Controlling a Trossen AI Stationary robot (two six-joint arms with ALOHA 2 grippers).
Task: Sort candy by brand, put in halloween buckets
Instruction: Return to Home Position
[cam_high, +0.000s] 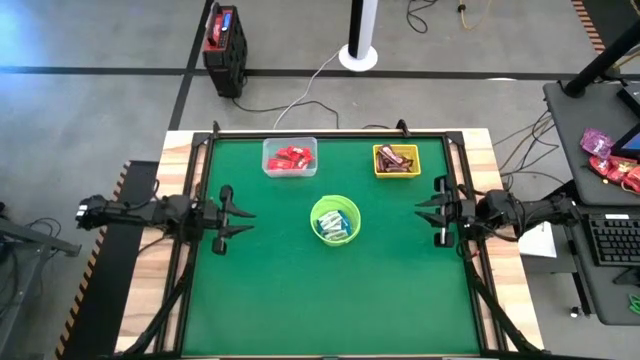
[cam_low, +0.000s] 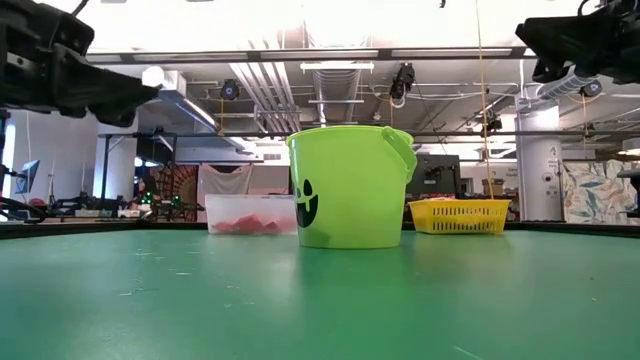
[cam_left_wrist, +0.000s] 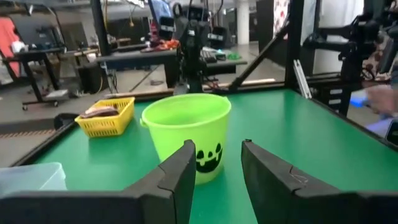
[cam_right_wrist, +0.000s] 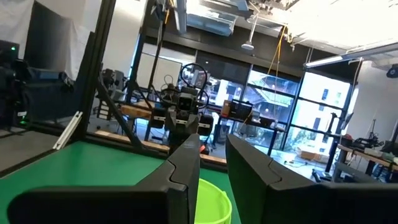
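Observation:
The lime-green bucket (cam_high: 335, 219) with a jack-o'-lantern face (cam_low: 350, 186) (cam_left_wrist: 185, 132) stands mid-table and holds blue-and-white candy (cam_high: 334, 230). The clear box (cam_high: 290, 157) (cam_low: 250, 213) near the far edge holds red candy (cam_high: 292, 157). The yellow mesh basket (cam_high: 396, 159) (cam_low: 459, 214) (cam_left_wrist: 106, 116) holds dark brown candy (cam_high: 396, 158). My left gripper (cam_high: 240, 221) (cam_left_wrist: 219, 163) hovers open at the table's left, raised, empty. My right gripper (cam_high: 424, 212) (cam_right_wrist: 212, 155) hovers open at the right, raised, empty. Only the bucket's rim (cam_right_wrist: 211, 202) shows in the right wrist view.
The green mat (cam_high: 300, 300) has bare room in its near half and around the bucket. A black frame rail (cam_high: 330, 133) runs along the far edge. A desk with a keyboard (cam_high: 612, 240) stands off the table's right side.

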